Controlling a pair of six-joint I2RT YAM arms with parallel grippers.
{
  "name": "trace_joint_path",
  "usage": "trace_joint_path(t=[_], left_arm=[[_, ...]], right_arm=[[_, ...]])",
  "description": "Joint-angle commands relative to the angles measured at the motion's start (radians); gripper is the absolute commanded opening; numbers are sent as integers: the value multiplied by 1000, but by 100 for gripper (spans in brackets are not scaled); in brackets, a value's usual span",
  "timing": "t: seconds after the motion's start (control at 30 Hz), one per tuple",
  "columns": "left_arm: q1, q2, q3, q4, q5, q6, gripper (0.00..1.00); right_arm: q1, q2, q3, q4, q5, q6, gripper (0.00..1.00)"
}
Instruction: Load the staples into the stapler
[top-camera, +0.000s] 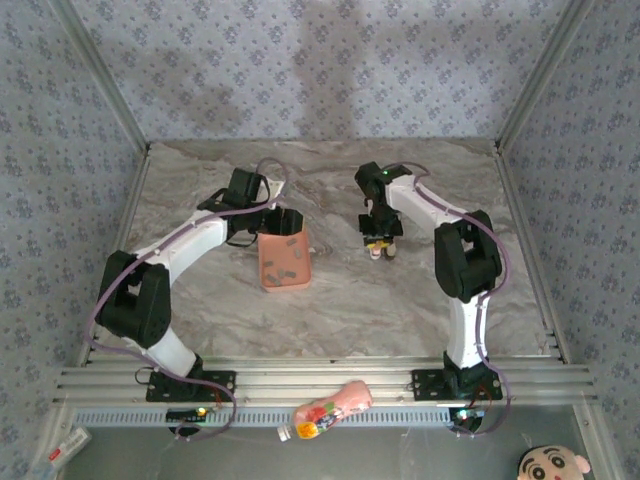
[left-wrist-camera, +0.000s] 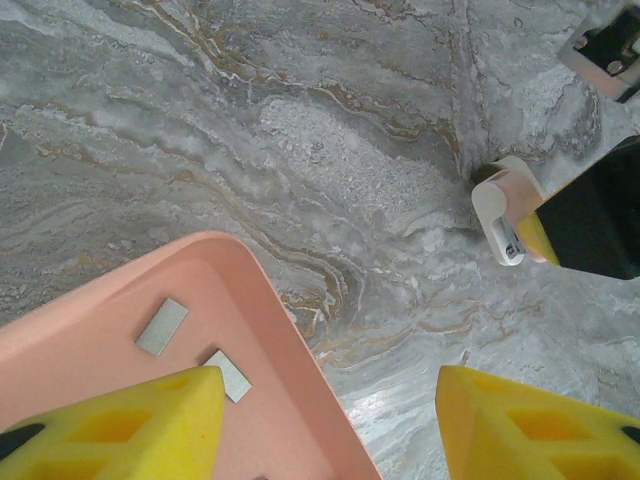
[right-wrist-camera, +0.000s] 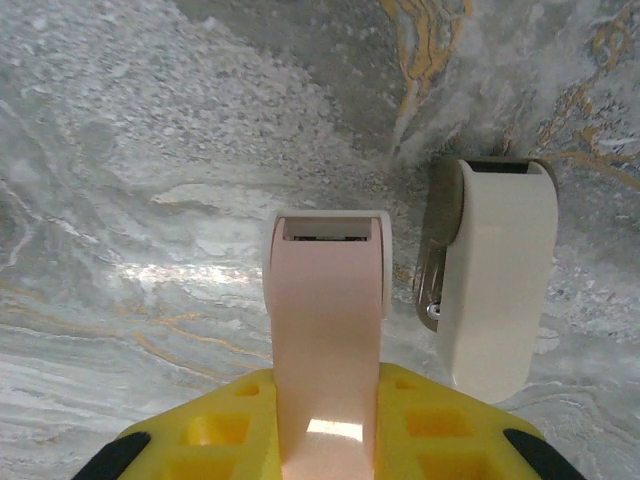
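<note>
The stapler (right-wrist-camera: 327, 320) is a small pink-and-white piece standing closed on the marble, a separate whitish stapler with a silvery metal part (right-wrist-camera: 497, 285) lying just to the right. My right gripper (right-wrist-camera: 327, 412) is shut on the pink-and-white one; the top view shows that gripper (top-camera: 376, 238) over the stapler (top-camera: 379, 251). Several dark-grey staples (top-camera: 285, 256) lie in the salmon-pink tray (top-camera: 268, 280); two staples (left-wrist-camera: 161, 326) show near my left finger. My left gripper (left-wrist-camera: 330, 388) is open, straddling the tray's right rim (left-wrist-camera: 300, 350), holding nothing. The stapler (left-wrist-camera: 503, 212) sits off to its upper right.
A pink bottle with a colourful label (top-camera: 325, 408) lies on the front rail between the arm bases. A cartoon-face toy (top-camera: 553, 464) sits at the bottom right. Metal frame posts and patterned walls enclose the marble table (top-camera: 330, 300).
</note>
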Motion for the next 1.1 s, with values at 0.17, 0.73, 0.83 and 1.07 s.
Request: trace_joint_path(t=[0.17, 0.73, 0.83, 1.07], left_arm=[[-7, 4, 33, -9, 8, 14, 58], [3, -104, 45, -18, -98, -7, 58], [13, -193, 36, -21, -200, -7, 61], [70, -429, -89, 41, -566, 62, 80]], right_arm=[[0, -1, -52, 35, -32, 34, 24], [-16, -167, -87, 66, 59, 60, 43], [-39, -284, -125, 128, 140, 52, 51], [-176, -637, -481, 484, 182, -18, 62]])
